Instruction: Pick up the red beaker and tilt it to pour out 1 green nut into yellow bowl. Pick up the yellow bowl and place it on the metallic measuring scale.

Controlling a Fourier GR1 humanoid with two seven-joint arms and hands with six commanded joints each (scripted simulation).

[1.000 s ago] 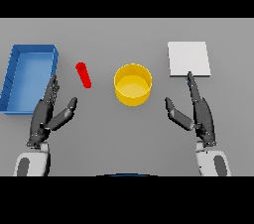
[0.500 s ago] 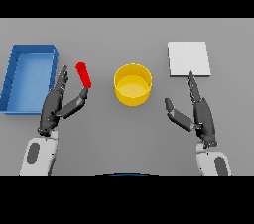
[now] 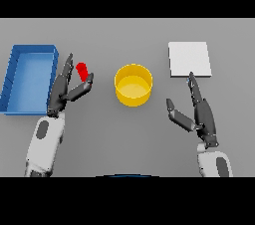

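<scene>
Head view of the grey bench (image 3: 127, 35), read from my left to my right. At far left a blue tray (image 3: 11, 77) lies flat with its long side running away from me; it has no part in the task and appears to sit there only as a bystander. Just beside its right wall is my left robot hand (image 3: 62, 92), fingers straight and spread, thumb set apart, so that an open gap faces the red beaker (image 3: 82, 71). The beaker stands between finger and thumb tips, upright on the bench; whether either tip touches it I cannot tell, and nothing is gripped yet. I judge this posture to be a pre-grasp: the robot hand is held wide so the beaker can be enclosed before closing. No green nut can be made out. At centre stands the yellow bowl (image 3: 133, 85), upright, mouth open toward me, near the beaker and so within easy reach of a pour. At upper right the metallic measuring scale (image 3: 189, 58) shows as a pale square slab, well apart from the bowl and bare on top. Below it my right robot hand (image 3: 199, 114) hovers open and holds nothing, fingers pointing toward the scale, placed, in my judgement, for the later transfer of the bowl.
</scene>
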